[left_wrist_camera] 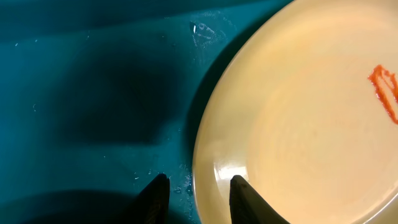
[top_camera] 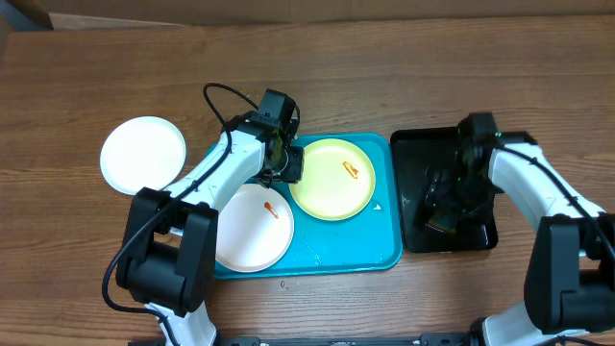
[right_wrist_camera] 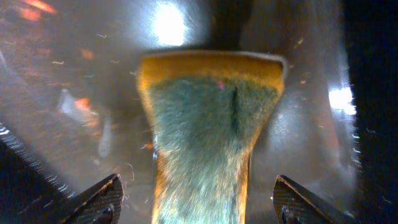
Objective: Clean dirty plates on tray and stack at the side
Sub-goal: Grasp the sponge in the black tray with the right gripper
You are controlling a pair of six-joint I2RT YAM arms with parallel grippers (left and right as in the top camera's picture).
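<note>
Left tool (left_wrist_camera: pixel 199 190) narrowly parted, pointing down; right tool (right_wrist_camera: pixel 197 190) spread wide.

**Two trays side by side, one plate apart**

On the counter (top_camera: pixel 384 58) the tray (top_camera: pixel 346 245) lies in the middle, with the smaller tray (top_camera: pixel 413 159) just to its right. Two plates lie in the tray: one near-left (top_camera: pixel 252 228), one far-right (top_camera: pixel 332 180). A third plate (top_camera: pixel 143 155) lies on the counter, left of the tray. The left end effector (left_wrist_camera: pixel 198 186) straddles the far-right plate's left rim. A sponge (right_wrist_camera: pixel 208 124) lies in the smaller tray, under the right end effector (right_wrist_camera: pixel 199 199).
</note>
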